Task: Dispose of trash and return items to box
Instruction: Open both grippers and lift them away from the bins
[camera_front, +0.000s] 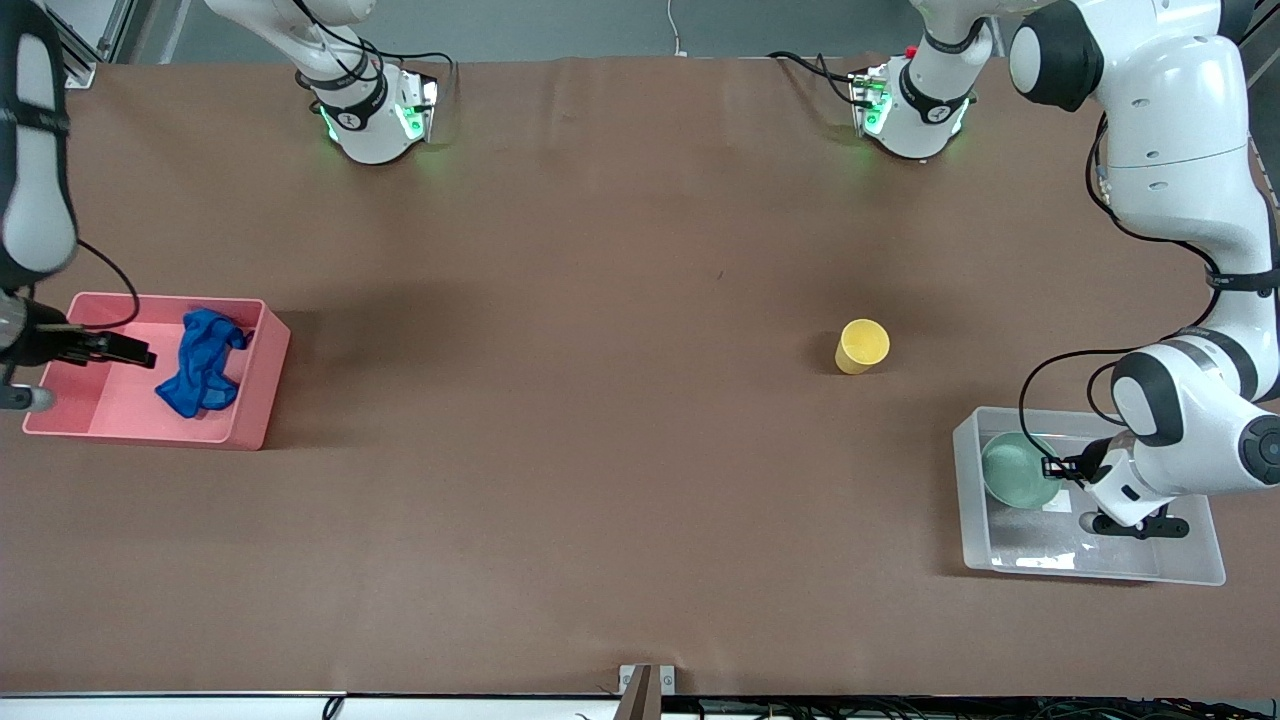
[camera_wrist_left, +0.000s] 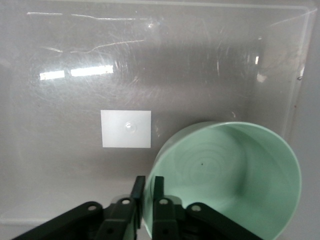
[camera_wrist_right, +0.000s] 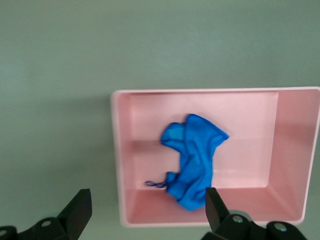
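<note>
Cup (camera_front: 862, 346), rigid and light, suits a rim pinch mid-table once the left gripper (camera_wrist_left: 148, 187), pinching the bowl (camera_wrist_left: 227, 175) rim, releases; right gripper (camera_wrist_right: 145, 205) waits spread.

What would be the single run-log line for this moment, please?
left gripper: shut on bowl rim, in clear box | right gripper: open, over pink bin | rag: in pink bin | cup: on table

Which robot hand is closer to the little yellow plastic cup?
The left one. The left gripper is over the clear plastic bin, clamped on the mint-green round bowl's rim, near the yellow plastic cup. The right gripper hangs open over the pink bin at the table's other end.
</note>
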